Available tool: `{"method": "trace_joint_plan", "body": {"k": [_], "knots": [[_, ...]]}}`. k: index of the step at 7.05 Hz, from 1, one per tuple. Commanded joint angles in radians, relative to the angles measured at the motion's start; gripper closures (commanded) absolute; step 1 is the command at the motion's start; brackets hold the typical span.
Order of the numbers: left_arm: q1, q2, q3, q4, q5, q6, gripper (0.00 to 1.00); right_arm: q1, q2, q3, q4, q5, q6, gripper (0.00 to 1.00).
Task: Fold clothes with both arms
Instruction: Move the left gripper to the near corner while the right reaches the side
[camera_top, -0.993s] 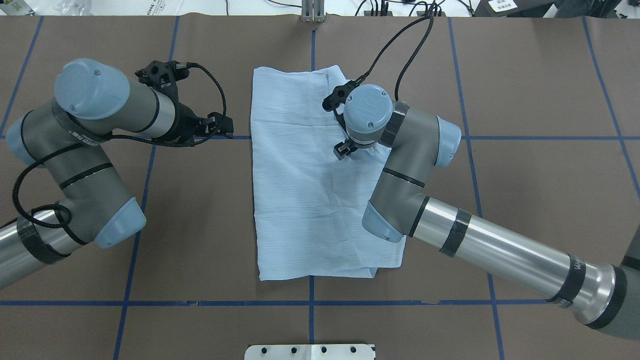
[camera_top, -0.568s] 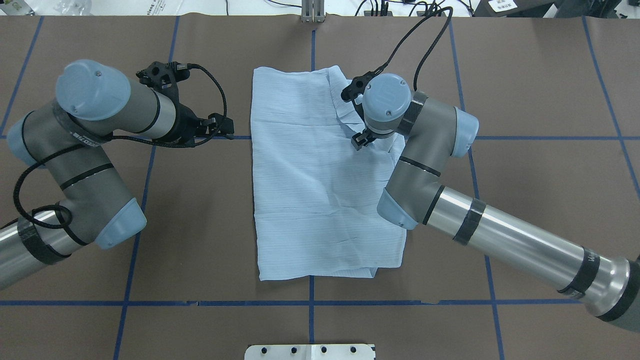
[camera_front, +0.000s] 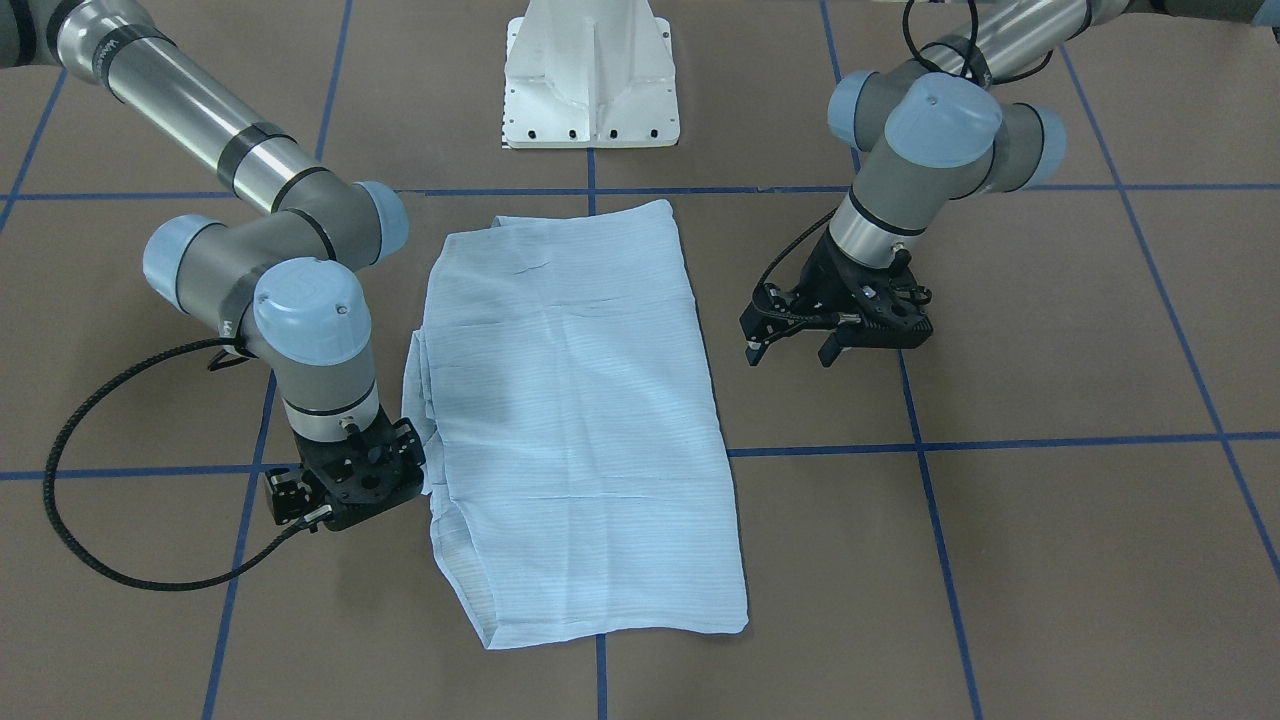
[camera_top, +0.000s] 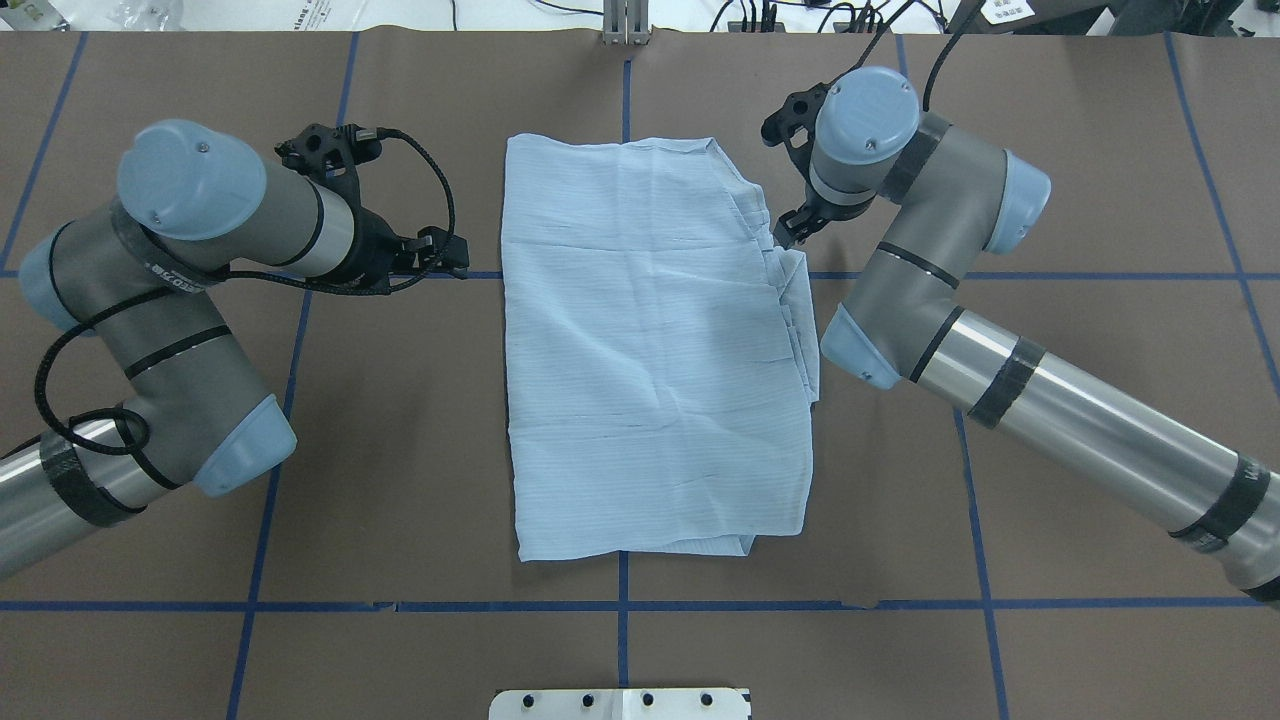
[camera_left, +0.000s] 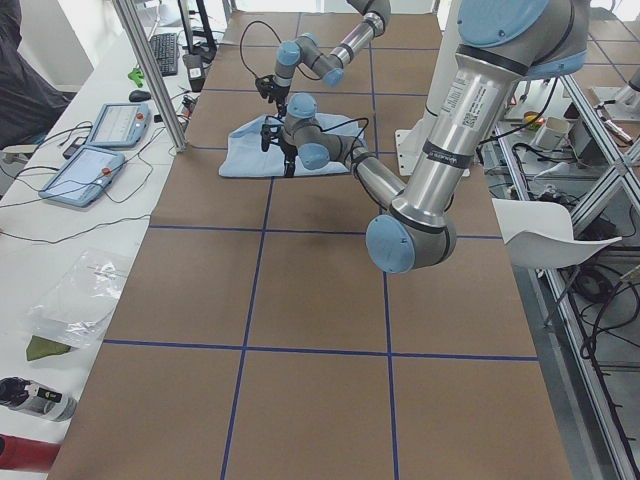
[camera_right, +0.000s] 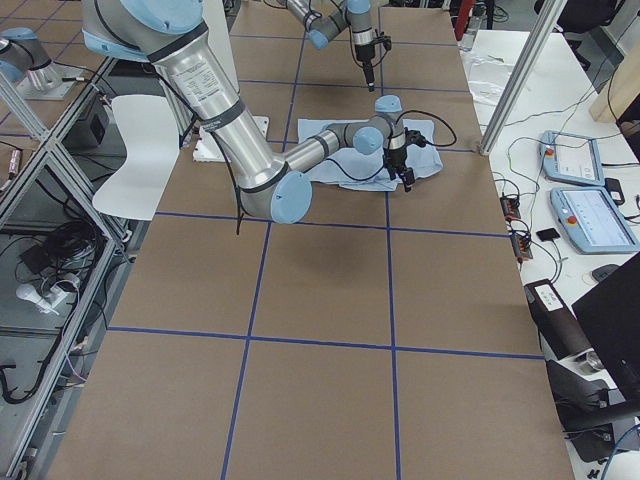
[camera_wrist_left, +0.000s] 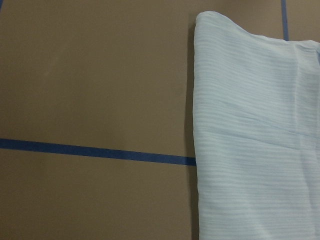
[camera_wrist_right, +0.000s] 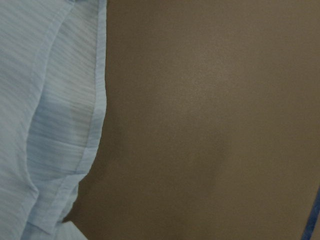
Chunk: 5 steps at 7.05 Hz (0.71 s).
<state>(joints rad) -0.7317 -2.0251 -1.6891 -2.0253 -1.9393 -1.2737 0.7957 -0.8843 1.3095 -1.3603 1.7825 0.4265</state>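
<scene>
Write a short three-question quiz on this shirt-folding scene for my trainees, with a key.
1. True or false: the left pincer grips the shirt.
2. Which pincer is at the shirt's edge? A) left pincer B) right pincer C) neither
3. Fill in: the lines on the table are ____.
Key: 1 false, it is open and apart from the shirt; 2 B; 3 blue.
</scene>
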Motion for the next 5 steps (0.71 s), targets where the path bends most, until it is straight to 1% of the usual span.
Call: {"method": "trace_joint_plan", "body": {"k": [1,2,3,4,5], "knots": [[0.003,-0.007,-0.003,-0.001,-0.001,-0.006,0.00,0.031,-0.018,0.068,0.000,0.108,-0.002,0.00],[0.044,-0.007,-0.010,-0.003,-0.001,-0.044,0.00,0.031,-0.075,0.149,-0.002,0.161,0.006,0.00],[0.099,-0.012,-0.033,-0.015,-0.001,-0.153,0.00,0.033,-0.153,0.268,-0.012,0.231,0.071,0.00],[0.148,-0.009,-0.085,-0.018,0.000,-0.223,0.00,0.033,-0.223,0.346,-0.013,0.315,0.151,0.00],[0.196,-0.004,-0.134,-0.010,0.008,-0.302,0.00,0.034,-0.278,0.411,-0.013,0.324,0.199,0.00]]}}
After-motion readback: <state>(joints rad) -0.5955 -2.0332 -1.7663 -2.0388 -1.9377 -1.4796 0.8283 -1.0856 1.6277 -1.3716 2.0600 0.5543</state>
